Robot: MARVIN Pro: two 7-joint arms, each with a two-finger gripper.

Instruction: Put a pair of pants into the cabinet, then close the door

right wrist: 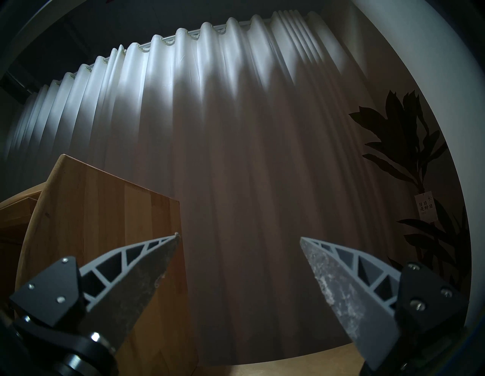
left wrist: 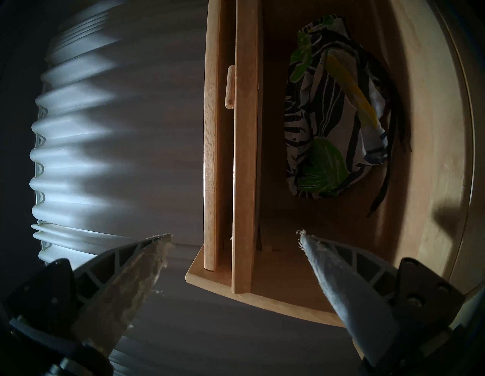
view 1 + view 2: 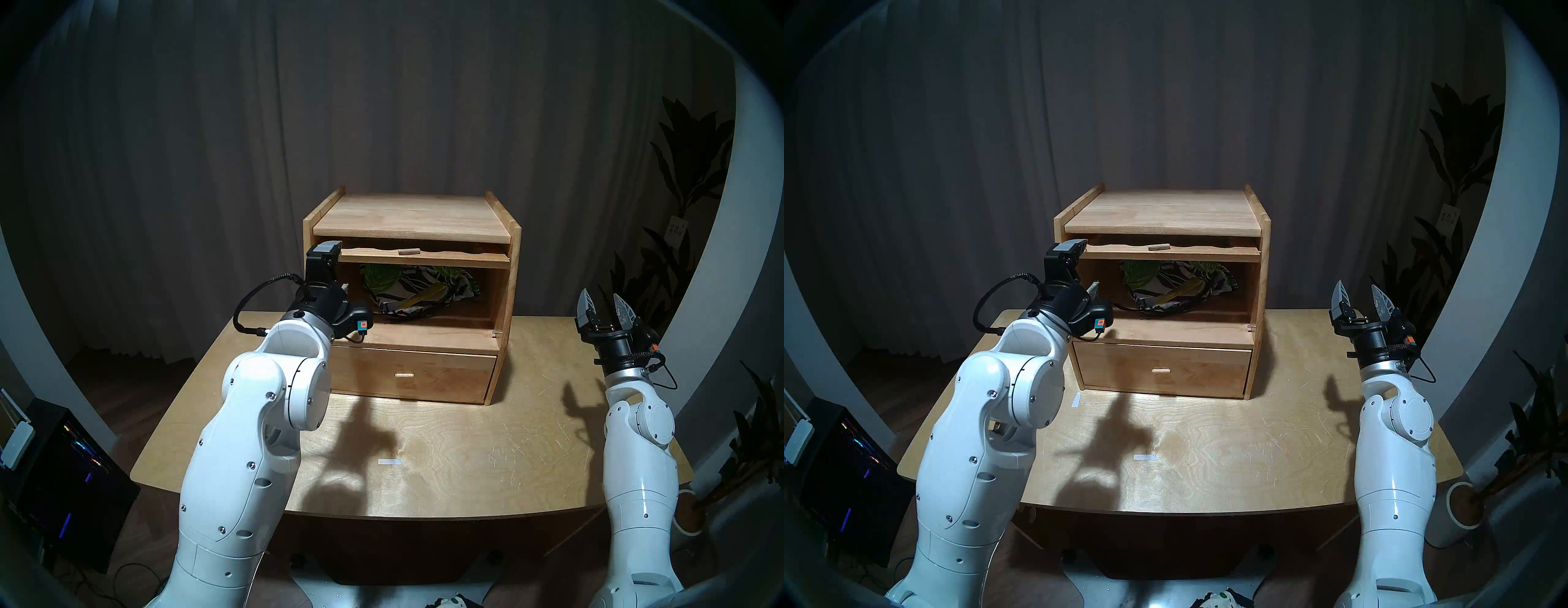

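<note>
The cabinet point(image 3: 411, 293) stands on the far middle of the desk point(image 3: 466, 458); its door point(image 3: 424, 256) is raised to lie flat just under the top panel, peg handle point(image 3: 408, 251) facing up, so the upper compartment is open. The pair of pants point(image 3: 418, 291) lies bunched on the compartment floor, toward the back (green leaves, white and dark print and a yellow strip show); its black drawstring point(image 2: 393, 147) trails along the floor beside the cloth. The drawer point(image 3: 407, 375) below is shut.

The left claw point(image 2: 234, 237) is level at the left front edge of the cabinet, at the height of the door; its fingers stand wide apart and hold nothing; the door's left end shows between them in the left wrist view, untouched. The right claw point(image 3: 606, 306) is raised over the right edge of the desk, well apart from the cabinet; its fingers are spread and empty.
</note>
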